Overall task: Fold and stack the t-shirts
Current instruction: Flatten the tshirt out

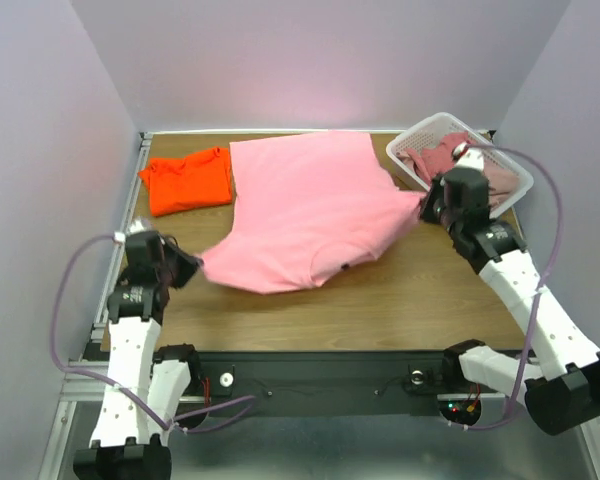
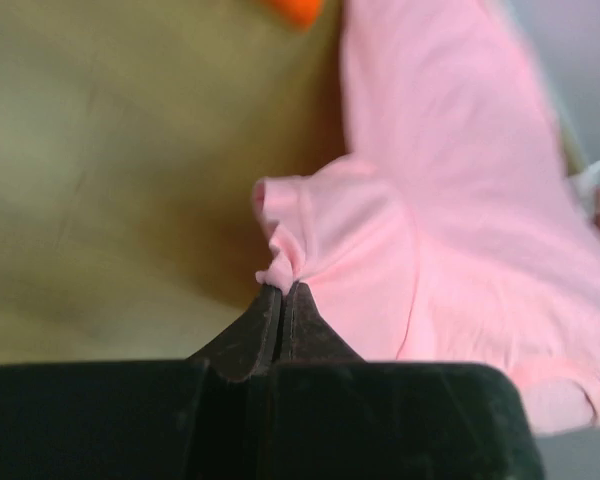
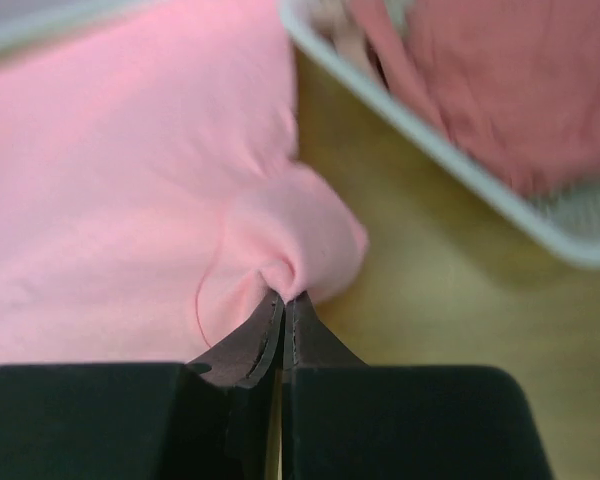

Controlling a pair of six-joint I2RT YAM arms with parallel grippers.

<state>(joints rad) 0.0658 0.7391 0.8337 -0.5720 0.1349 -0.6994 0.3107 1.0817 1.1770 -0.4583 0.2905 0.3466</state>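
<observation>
Pink t-shirt [image 1: 310,210] spans the surface [image 1: 400,290] between both claws: left claw [image 1: 192,262] pinches its near-left corner, right claw [image 1: 427,205] pinches probably a sleeve, beside the basket [image 1: 416,131]

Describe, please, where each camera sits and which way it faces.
Top external: above and behind the arms, looking down at the table; both arms show, holding a pink t-shirt between an orange t-shirt and a white basket.
Left wrist: on the left arm, looking along the shut left gripper pinching the shirt's edge.
Right wrist: on the right arm, looking along the shut right gripper pinching the shirt beside the basket.
Shared: both wrist views show the pink t-shirt.
</observation>
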